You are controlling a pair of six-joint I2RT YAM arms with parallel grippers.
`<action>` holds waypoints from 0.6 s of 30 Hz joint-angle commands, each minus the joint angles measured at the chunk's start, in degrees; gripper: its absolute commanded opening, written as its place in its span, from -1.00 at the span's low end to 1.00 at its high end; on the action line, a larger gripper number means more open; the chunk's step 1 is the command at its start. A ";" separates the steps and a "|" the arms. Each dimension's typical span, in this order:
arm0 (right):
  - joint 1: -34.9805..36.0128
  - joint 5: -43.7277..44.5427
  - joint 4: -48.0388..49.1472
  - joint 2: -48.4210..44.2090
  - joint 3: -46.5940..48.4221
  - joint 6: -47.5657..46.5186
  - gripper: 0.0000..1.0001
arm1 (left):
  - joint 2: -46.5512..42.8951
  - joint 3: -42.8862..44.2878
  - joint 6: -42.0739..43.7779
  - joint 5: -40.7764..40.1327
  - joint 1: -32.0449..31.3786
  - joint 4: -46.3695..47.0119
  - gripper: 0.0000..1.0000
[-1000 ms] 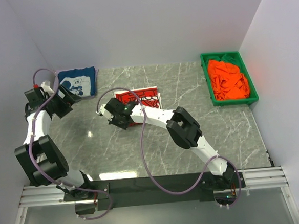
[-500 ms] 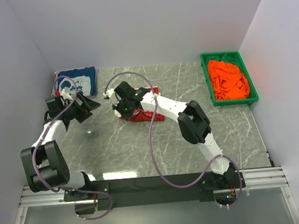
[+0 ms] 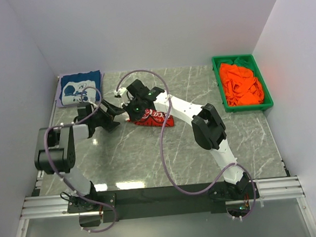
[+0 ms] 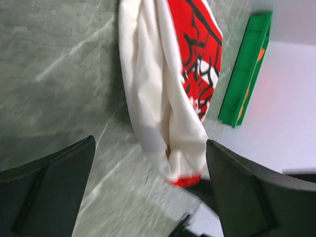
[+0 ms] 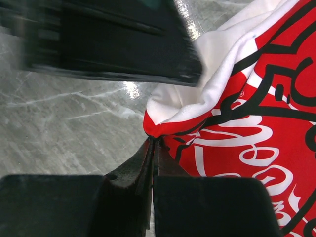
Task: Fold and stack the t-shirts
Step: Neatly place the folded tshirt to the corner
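Pinching a corner of the red t-shirt, the right jaws are pressed together on the cloth; the left jaws stand spread wide just beside its white inner side. Its pinched end is lifted off the table; the rest still lies on it. If that thin pinch slips, or the left jaws catch one layer only, the fold likely collapses.

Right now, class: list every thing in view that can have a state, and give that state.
red t-shirt, bunched, pinched at one edge
navy t-shirt, folded, lying flat
orange t-shirt, crumpled, unfolded
green bin, holding the orange t-shirt
left gripper, open, empty, facing the red t-shirt
right gripper, shut on the red t-shirt
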 commanded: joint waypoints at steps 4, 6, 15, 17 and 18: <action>-0.08 -2.02 2.48 -3.42 0.48 0.84 -1.00 | 8.18 5.73 -10.61 -5.12 -4.42 8.26 0.99; -0.07 -1.75 2.74 -3.33 0.31 1.19 -1.00 | 10.80 6.88 -11.84 -6.70 -5.21 8.79 0.99; -0.08 -1.49 3.09 -1.31 1.36 2.34 -1.00 | 17.84 11.10 -17.39 -8.11 -9.16 12.93 0.93; 0.01 -0.79 3.44 -0.61 2.15 2.86 -1.00 | 18.46 12.33 -17.12 -8.73 -9.52 10.90 0.74; -0.16 0.35 3.62 -0.34 3.11 3.21 -1.00 | 18.90 12.51 -17.29 -8.99 -9.87 10.47 0.67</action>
